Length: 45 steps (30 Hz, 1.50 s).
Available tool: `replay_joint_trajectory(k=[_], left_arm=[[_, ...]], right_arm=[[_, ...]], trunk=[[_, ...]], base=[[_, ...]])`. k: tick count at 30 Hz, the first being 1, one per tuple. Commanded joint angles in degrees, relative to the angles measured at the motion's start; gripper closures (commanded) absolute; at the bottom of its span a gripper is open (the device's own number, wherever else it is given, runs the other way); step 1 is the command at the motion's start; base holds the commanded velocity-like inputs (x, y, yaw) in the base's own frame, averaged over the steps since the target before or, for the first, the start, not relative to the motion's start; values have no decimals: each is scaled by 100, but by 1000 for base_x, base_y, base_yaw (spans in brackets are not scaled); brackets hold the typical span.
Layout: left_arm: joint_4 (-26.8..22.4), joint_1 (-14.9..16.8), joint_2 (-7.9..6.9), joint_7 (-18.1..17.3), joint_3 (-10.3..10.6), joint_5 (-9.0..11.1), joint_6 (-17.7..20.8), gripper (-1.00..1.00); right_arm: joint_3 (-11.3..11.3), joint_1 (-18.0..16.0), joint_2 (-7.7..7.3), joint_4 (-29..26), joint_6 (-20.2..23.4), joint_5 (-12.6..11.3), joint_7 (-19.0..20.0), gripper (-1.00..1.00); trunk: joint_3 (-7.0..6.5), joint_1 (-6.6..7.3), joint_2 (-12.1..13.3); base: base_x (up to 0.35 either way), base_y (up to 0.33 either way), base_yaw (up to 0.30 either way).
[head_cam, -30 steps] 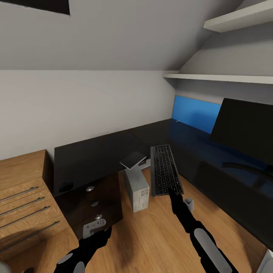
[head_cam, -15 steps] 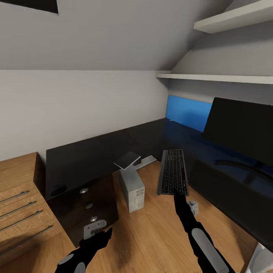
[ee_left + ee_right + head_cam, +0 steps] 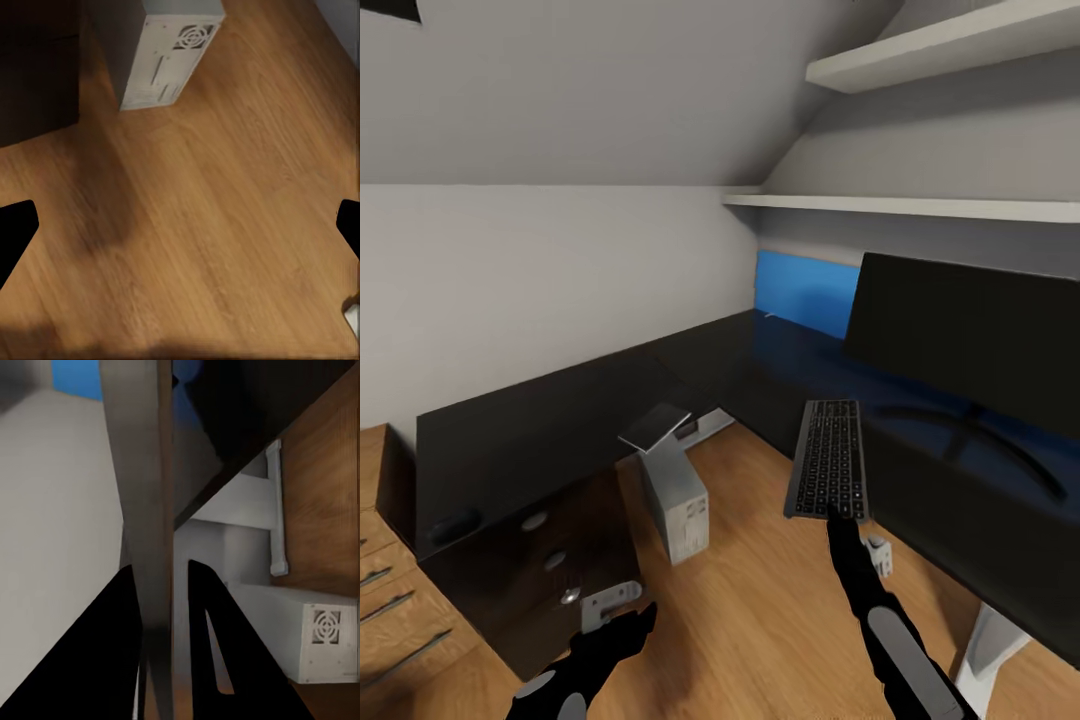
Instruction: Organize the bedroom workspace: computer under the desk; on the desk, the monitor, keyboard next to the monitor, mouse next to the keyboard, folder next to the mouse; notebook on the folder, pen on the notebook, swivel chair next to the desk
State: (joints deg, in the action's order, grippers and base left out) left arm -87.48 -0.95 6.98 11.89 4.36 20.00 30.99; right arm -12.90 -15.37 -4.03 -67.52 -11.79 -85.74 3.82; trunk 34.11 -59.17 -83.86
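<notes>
Compared with a second ago, the whole scene sits further left in the head view, which indicates the camera has turned; within that shift the keyboard (image 3: 828,458) has swung from an angled heading to nearly square with the desk (image 3: 560,420) edge, and now lies closer to the monitor (image 3: 970,335).

Right gripper (image 3: 165,615): fingers clamped on the near short edge of the keyboard, one finger either side of the thin board, as the right wrist view confirms. The keyboard is carried in the air, its far end over the front edge of the black desk top, just short of the monitor's stand. It is not yet resting on the desk.

Left gripper (image 3: 180,225): fingers spread wide apart, holding nothing, hanging low above the wooden floor near the computer (image 3: 676,492), which stands on the floor under the desk corner.

There is a blue panel at the back of the desk beside the monitor. A small dark object (image 3: 453,525), possibly the mouse, lies on the desk's left end; this is too small to confirm.

Handling assessment: the keyboard looks slim, rigid and light, but long. Held by one end, it acts as a lever, so any slip would let the far end droop. Judgement: the far end should be set down flat first. A grip at mid-length would be more secure for any further carrying.
</notes>
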Motion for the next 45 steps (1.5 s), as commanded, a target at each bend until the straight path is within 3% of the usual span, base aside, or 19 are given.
replay_joint_trajectory(k=[1,13,24,45], left_arm=[[-6,-1,2,51,3,59,15,-100],[3,-1,-21,67,-16,58,13,-100],[-3,-1,-30,68,-56,56,13,-100],[-23,-1,-30,59,-58,56,13,-100]], right_arm=[[-11,-8,-5,77,-47,-136,-177,100],[-20,-17,-10,178,-60,-136,-172,100],[-19,-17,-10,178,-60,-134,-172,100],[-12,-16,-10,186,-60,-127,-172,100]], trunk=[[5,0,-2],[5,0,-2],[5,0,-2],[5,0,-2]], base=[[0,0,-270],[-7,0,-270],[-274,0,-270],[-45,40,-270]])
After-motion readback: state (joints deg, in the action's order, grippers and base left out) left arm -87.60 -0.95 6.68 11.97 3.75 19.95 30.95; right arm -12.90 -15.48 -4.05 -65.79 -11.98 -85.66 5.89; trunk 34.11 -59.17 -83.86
